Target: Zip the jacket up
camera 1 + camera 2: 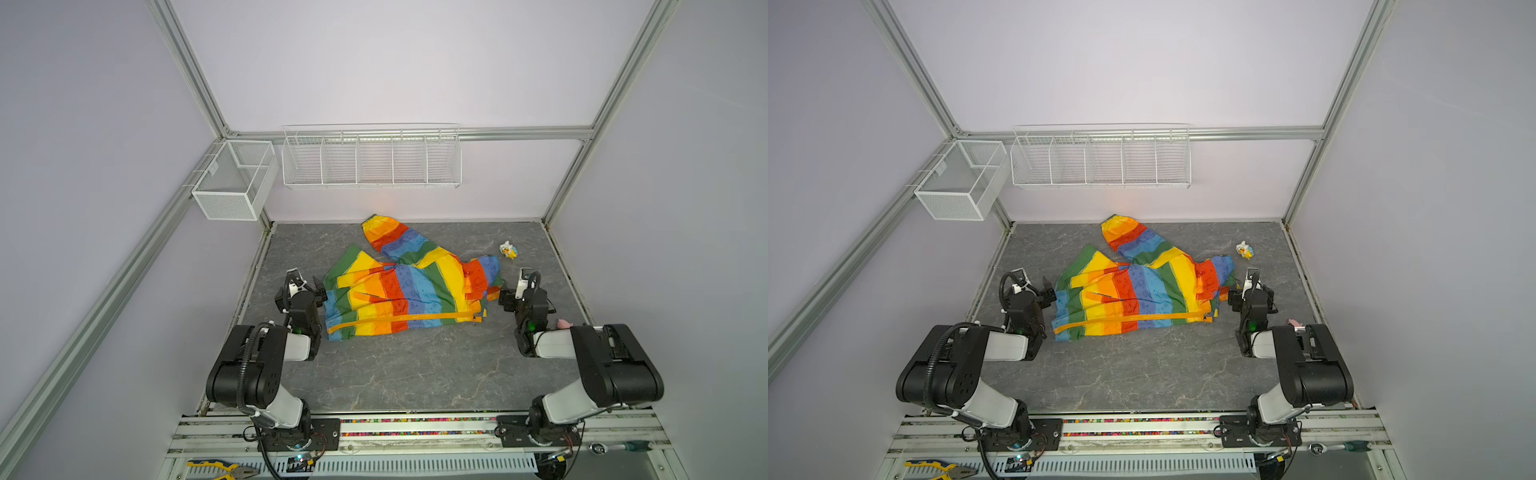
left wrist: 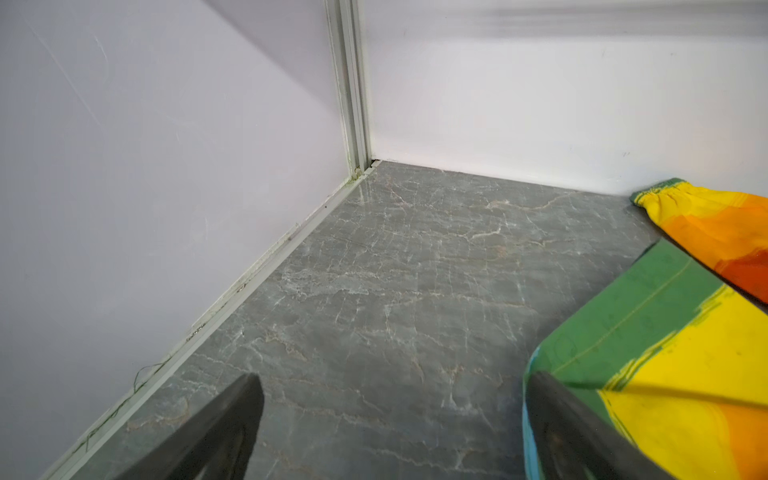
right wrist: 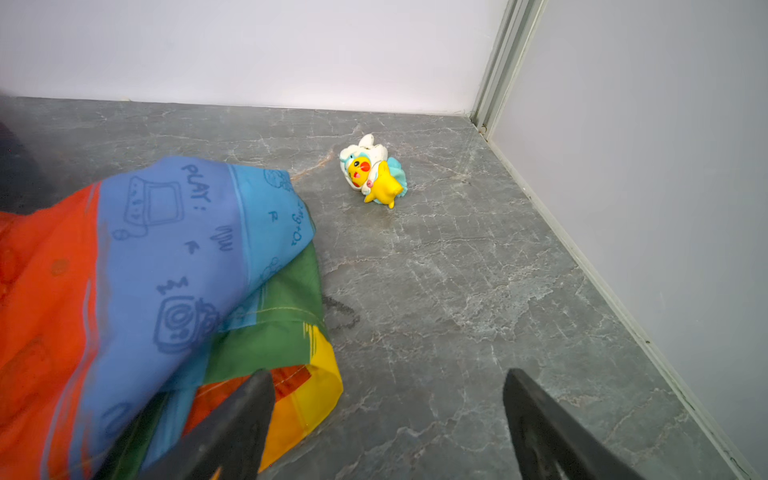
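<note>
In both top views we find the jacket (image 1: 399, 291) lying mid-frame on the surface (image 1: 395, 374), with the left hand (image 1: 320, 291) just beside its left edge, the right hand (image 1: 503, 300) beside its right edge, and a toy (image 1: 508, 249) behind, toward the upper right.

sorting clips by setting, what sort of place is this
Probably a lab robot test cell: a left arm and right arm bolted to a front rail, plain walls in an aluminium frame, and a white wire rack hung above the marble-look table.
</note>
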Controlling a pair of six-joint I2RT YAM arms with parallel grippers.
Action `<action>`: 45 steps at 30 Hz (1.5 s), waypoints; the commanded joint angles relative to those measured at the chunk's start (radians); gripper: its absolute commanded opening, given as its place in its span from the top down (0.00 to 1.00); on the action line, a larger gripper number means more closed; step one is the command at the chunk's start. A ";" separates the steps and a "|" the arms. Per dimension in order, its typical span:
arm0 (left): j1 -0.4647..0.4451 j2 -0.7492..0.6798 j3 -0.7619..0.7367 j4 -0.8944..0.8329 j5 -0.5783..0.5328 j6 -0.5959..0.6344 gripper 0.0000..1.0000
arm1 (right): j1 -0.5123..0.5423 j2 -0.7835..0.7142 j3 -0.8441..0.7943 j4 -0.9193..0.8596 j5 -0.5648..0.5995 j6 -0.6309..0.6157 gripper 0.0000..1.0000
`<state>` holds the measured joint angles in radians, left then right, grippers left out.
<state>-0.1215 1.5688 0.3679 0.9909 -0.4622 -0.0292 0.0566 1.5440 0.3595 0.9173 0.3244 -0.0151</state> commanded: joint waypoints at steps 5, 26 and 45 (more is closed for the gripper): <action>0.020 -0.010 0.020 -0.061 0.026 -0.018 0.01 | -0.025 -0.010 0.016 -0.028 -0.065 0.009 0.11; 0.022 -0.009 0.017 -0.058 0.027 -0.018 0.01 | -0.024 -0.015 0.013 -0.029 -0.063 0.006 0.11; 0.022 -0.009 0.019 -0.058 0.028 -0.017 0.01 | -0.024 -0.015 0.012 -0.026 -0.062 0.005 0.11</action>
<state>-0.1047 1.5681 0.3759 0.9291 -0.4442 -0.0441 0.0341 1.5440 0.3611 0.8940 0.2676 -0.0078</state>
